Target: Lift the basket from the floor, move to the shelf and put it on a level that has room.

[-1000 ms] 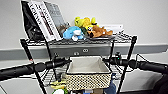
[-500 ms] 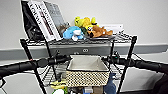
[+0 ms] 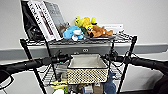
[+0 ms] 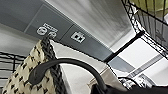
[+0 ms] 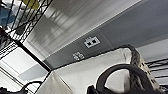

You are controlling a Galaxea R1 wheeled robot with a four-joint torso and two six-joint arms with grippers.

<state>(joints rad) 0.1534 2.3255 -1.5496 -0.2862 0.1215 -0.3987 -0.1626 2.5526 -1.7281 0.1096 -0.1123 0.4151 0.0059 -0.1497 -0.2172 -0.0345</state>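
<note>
Beige woven basket point(image 3: 87, 68) sits between our claws at the shelf's point(image 3: 75, 42) front edge; their grip we cannot tell.

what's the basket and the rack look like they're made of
Basket: the sides look like woven fibre, beige with a fine dark pattern; a dark braided rim shows in the left wrist view; the inside is an off-white lining, probably cloth, smooth and matte.
Rack: thin black posts and wire grid tiers, most likely coated or painted metal, though the finish is hard to judge.
</note>
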